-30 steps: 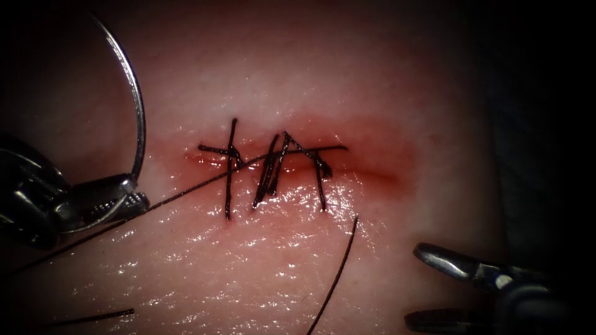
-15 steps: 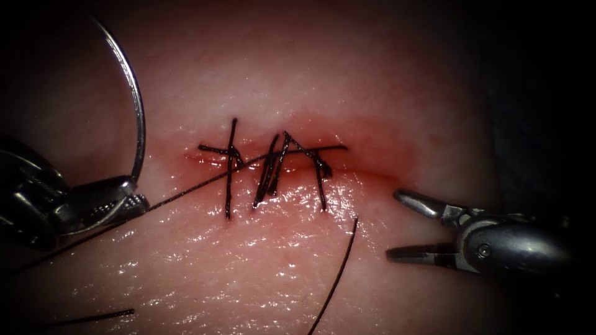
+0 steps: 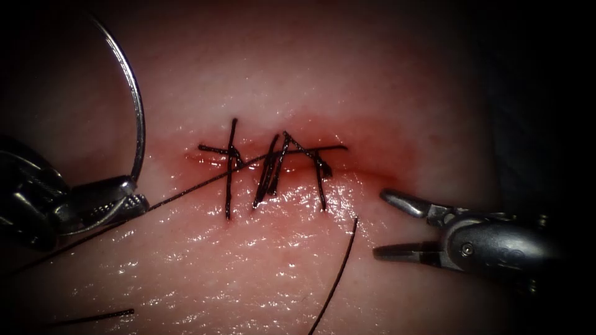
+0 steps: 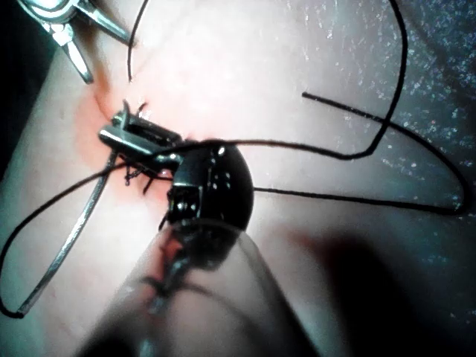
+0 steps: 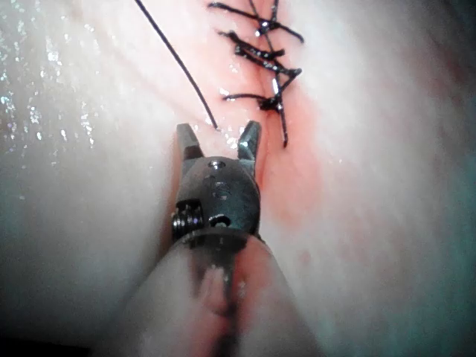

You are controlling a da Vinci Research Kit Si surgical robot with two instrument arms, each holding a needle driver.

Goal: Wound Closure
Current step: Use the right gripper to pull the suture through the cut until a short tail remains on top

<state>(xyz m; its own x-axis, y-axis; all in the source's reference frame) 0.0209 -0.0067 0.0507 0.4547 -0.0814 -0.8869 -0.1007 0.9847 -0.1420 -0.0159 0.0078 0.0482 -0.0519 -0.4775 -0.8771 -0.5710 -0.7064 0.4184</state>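
- Since a second ago, my right tool (image 3: 377, 224) has come in from the lower right edge toward the right end of the cut (image 3: 273, 162); everything else has kept its place.
- Right tool: jaws spread wide, holding nothing. The upper jaw lies just right of the last stitch, the lower one near the loose thread end (image 3: 338, 276). From the right wrist camera the right tool (image 5: 218, 146) shows the same, forked open just short of the stitch row, the thread end (image 5: 178, 63) finishing beside one jaw tip.
- Left tool (image 3: 121, 200): clamped on the needle (image 3: 135, 111), well left of the cut. The grip is near one end of the curve; the rest arcs up and away, free of the tissue (image 3: 298, 74). From the left wrist camera the left tool (image 4: 126, 137) holds the needle (image 4: 71, 245) the same way, with thread (image 4: 387, 126) looping wide across the tissue.
- Cut: several dark stitches (image 3: 273, 170) cross it, red fluid (image 3: 379, 177) tinting the edges. One thread strand (image 3: 186, 195) runs from the stitches down toward the left tool.
- Risks, as I judge them: open jaws this near the wet surface could pinch tissue instead of thread. Closing on the wrong strand, or tugging one, could loosen or tear a stitch. Slack loops could snag on the needle.
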